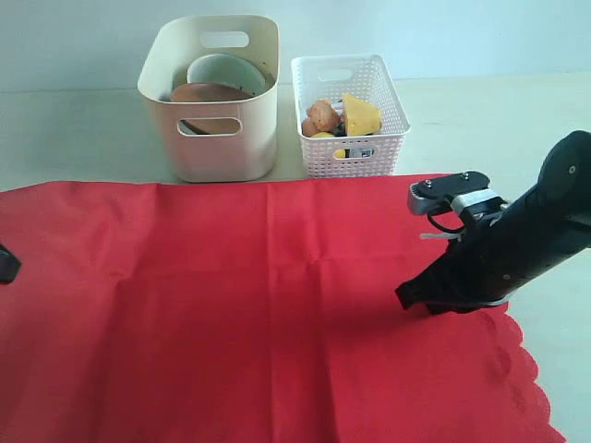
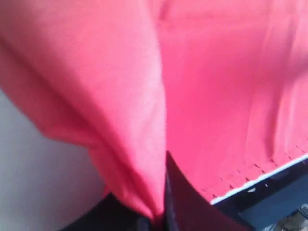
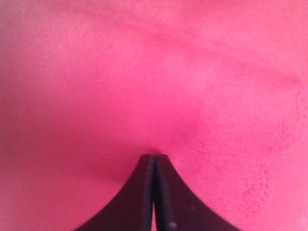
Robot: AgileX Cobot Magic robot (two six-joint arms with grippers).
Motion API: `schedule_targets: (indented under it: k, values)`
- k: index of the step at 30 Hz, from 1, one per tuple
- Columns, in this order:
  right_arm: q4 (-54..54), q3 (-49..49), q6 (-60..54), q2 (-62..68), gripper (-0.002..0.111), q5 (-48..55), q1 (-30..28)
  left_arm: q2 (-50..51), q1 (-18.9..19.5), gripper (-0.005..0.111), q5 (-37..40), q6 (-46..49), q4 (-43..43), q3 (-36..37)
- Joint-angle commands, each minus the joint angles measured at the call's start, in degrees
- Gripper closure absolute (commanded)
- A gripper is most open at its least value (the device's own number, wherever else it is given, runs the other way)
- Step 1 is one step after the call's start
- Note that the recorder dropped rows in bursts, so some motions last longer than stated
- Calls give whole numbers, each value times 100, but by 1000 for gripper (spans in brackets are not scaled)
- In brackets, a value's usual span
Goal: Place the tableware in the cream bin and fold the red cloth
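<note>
The red cloth lies spread over the table, its scalloped edge at the front right. The cream bin stands behind it and holds the round brown plate and the pale bowl; the other tableware is hidden. My left gripper shows only at the left edge of the exterior view. In the left wrist view, the left gripper is shut on a raised fold of the red cloth. My right gripper is shut, with its tips pressed on the red cloth.
A white lattice basket with food items stands right of the cream bin. The table edge shows beyond the cloth's scalloped hem in the left wrist view. The bare pale tabletop lies at the right.
</note>
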Motion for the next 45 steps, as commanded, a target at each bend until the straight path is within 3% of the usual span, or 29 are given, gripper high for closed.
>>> schedule_targets:
  k: [1,5,9,26,36,45]
  values:
    - [-13,4,21,126,108,-53,9,-253,-495,107,253,-23,-574,-289]
    - [-12,4,57,126,108,-66,9,-284,-1076,107,253,-23,-1339,-895]
    - [-2,4,56,126,108,-56,9,-190,-1786,107,253,-194,-1502,-1278]
    - [85,4,66,126,108,-56,9,773,-3691,107,253,-618,-2219,-2109]
    - [131,4,66,126,108,-66,9,1813,-4363,107,-216,-662,-2884,-2667]
    - [148,-144,66,-73,108,329,9,2747,-4429,107,-737,-945,-3045,-3286]
